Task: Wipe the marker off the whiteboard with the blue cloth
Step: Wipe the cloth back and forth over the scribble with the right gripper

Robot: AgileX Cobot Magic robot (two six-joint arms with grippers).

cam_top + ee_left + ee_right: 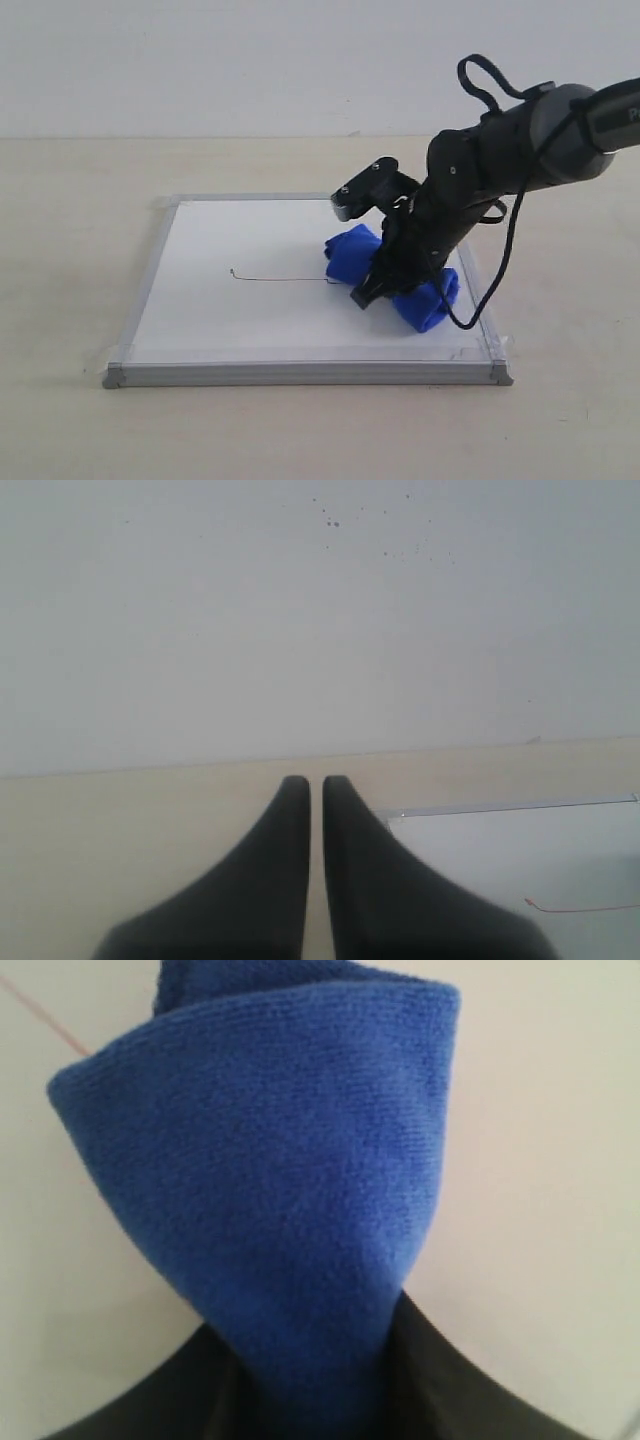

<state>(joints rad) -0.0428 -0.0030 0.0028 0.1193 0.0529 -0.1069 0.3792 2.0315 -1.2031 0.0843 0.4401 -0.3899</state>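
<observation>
The whiteboard (220,310) lies flat on the table, silver-framed. Across its middle runs the thin red-brown marker line (280,279) with a small hook at its left end; a short stretch of that marker line (585,909) shows in the left wrist view and another bit (40,1010) in the right wrist view. The blue cloth (350,250) rests on the board at the line's right end, bunched. My right gripper (375,290) is shut on the blue cloth (270,1180), pressing it down. My left gripper (316,785) is shut and empty, held up above the table, away from the whiteboard.
The beige table (70,250) surrounds the board. A pale wall (250,60) stands behind. The right arm (520,140) and its cable reach over the board's right edge.
</observation>
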